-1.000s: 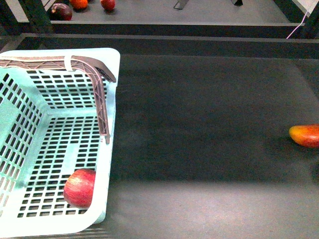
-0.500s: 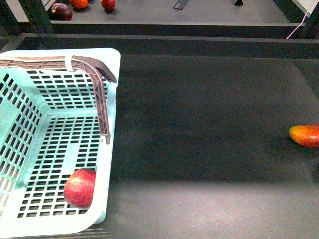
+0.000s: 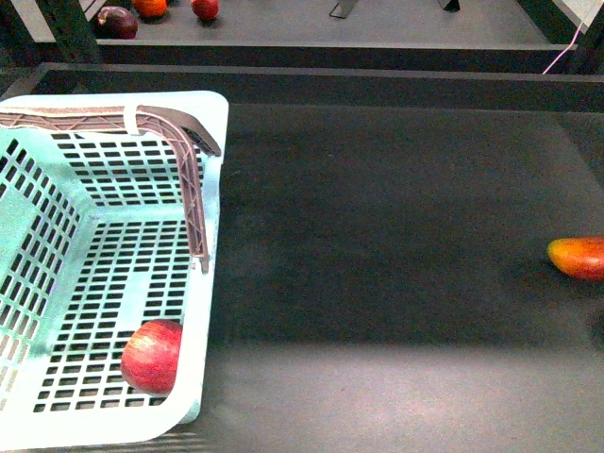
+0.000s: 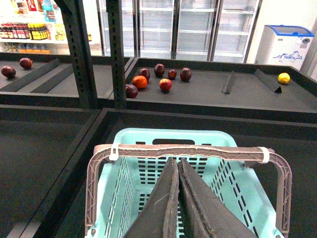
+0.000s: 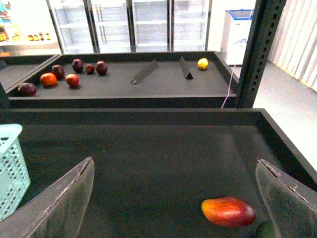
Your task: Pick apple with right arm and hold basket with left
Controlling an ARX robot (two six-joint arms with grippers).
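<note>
The aqua basket [image 3: 215, 189] stands at the left of the dark shelf, and its brown ribbed handle [image 3: 193, 189] leans back across its far side. The red apple [image 3: 151, 356] lies inside it, in the near right corner. Neither gripper shows in the front view. In the left wrist view my left gripper [image 4: 177, 162] is shut with nothing between its fingers, over the basket [image 4: 148, 136] and just short of the handle bar [image 4: 198, 150]. My right gripper [image 5: 174, 160] is open over bare shelf, with the basket's corner [image 5: 10, 168] off to one side. The apple is hidden in both wrist views.
An oblong orange-red fruit [image 3: 578, 257] lies at the shelf's right edge, between my right fingers [image 5: 228, 211], with a dark green thing [image 5: 267, 231] beside it. Several fruits [image 4: 158, 79] and a yellow one [image 4: 284, 78] lie on the back shelf. A raised rim [image 3: 377, 75] bounds the shelf.
</note>
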